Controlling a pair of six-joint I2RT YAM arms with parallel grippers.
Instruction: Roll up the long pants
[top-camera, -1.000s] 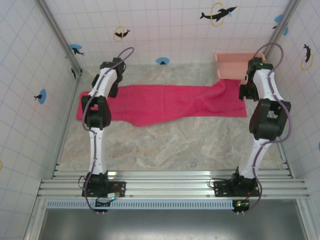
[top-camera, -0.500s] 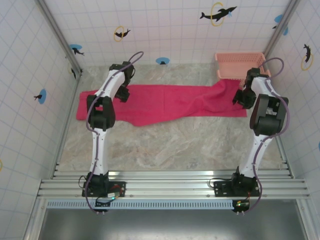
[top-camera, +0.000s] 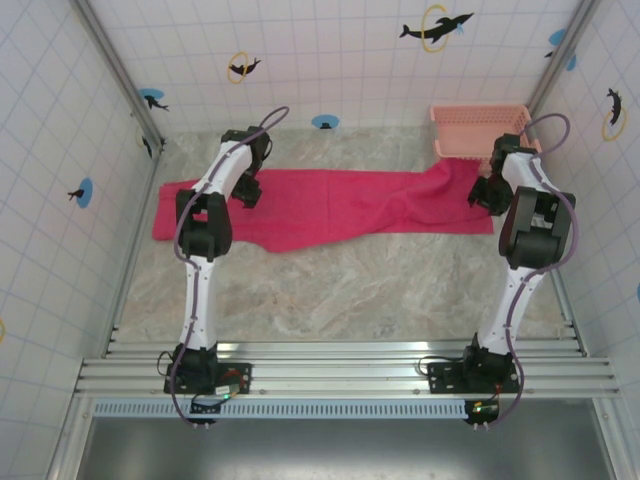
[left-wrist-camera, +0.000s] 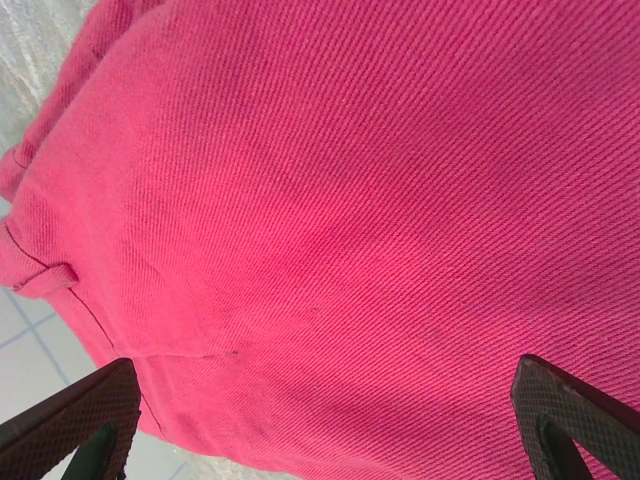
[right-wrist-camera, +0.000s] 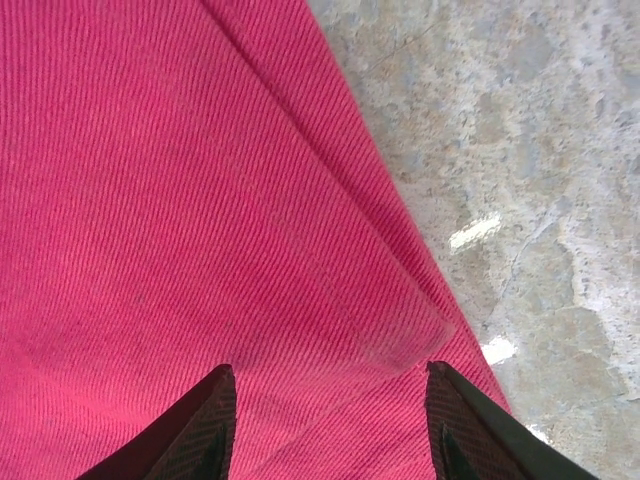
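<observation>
At the bottom of the top view, the two arms are fixed on the near edge of the marbled bench (top-camera: 350, 290). The left arm (top-camera: 200, 225) reaches up the left side of the frame and the right arm (top-camera: 535, 225) up the right side.

Beyond a bare strip of bench, the long pants (top-camera: 330, 205) lie flat and unrolled. They stretch from left to right across the upper middle of the frame.

The left jaws hang over the left part of the pants, near the upper edge of the fabric. In the left wrist view they are wide open. One dark fingertip (left-wrist-camera: 75, 420) is in the lower left corner and the other in the lower right corner, with smooth red fabric between them and nothing held.

The right jaws hang over the right end of the pants. In the right wrist view the two fingertips (right-wrist-camera: 200, 425) stand apart at the bottom of the frame with flat fabric between them, so they are open and grip nothing. The edge of the pants runs diagonally there, with bare bench on its right.

Farther away, in the upper right of the top view, a pink basket (top-camera: 478, 128) stands by the tiled wall (top-camera: 330, 60). The upper right corner of the pants comes up just beside it.
</observation>
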